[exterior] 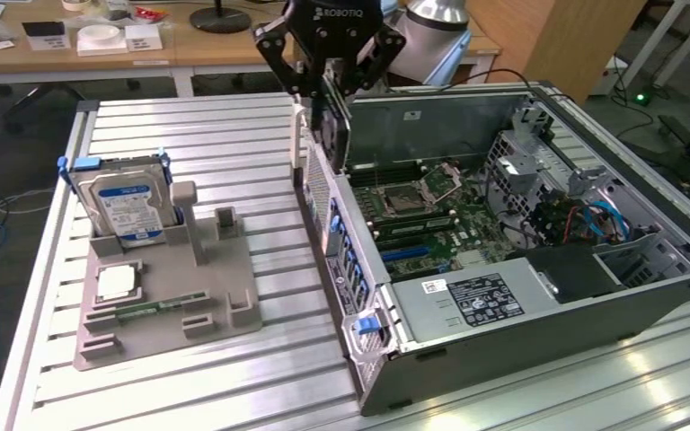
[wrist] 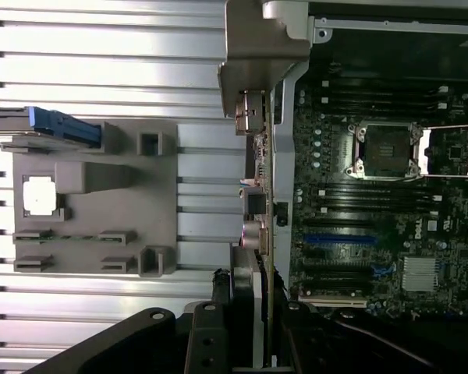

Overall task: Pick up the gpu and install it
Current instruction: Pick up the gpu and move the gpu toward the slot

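progress: as I read it the pick is done. The gpu (exterior: 324, 135) is in the air, clear of the counter (exterior: 177, 126).
left: the install. I see no card seated on the board (exterior: 441, 215) inside the case (exterior: 525, 305), and the slots (wrist: 339, 238) look bare.
gpu position: hanging on edge right over the case's rear wall, at the end of that wall farthest from the power supply (exterior: 477, 301). It sits about on the line between outside and inside the case.
fingers: the fingers (exterior: 351, 81) are clamped on the gpu's upper edge, and the card hangs straight down below them.
wrist check: the gpu (wrist: 257, 202) runs edge-on out from between the fingers (wrist: 207, 343), along the case's rear wall, with the board just beside it.
call: about halfway. The card is near the case's slots but not yet over one.
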### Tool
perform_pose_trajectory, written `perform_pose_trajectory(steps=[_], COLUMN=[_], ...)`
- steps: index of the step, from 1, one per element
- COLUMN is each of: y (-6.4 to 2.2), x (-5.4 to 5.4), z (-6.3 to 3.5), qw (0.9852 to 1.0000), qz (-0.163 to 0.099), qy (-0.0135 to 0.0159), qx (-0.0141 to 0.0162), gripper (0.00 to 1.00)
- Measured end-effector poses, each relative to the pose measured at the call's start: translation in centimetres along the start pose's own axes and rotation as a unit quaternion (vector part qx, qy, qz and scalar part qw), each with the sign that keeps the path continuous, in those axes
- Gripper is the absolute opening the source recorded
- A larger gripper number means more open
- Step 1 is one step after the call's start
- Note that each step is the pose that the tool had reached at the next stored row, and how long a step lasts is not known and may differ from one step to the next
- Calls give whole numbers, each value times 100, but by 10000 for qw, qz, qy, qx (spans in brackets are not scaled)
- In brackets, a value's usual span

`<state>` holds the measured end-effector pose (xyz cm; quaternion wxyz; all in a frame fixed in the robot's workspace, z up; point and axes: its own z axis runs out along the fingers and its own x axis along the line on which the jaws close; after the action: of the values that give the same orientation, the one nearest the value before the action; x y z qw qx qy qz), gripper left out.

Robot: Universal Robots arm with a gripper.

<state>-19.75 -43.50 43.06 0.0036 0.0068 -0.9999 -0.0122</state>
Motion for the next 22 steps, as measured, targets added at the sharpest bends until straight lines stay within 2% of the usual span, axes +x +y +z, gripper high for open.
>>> perform_pose_trajectory(steps=[22], y=[-9], x=[-639], z=[5], qw=[10000], qz=[-1], qy=[0], qx=[0], gripper=[28])
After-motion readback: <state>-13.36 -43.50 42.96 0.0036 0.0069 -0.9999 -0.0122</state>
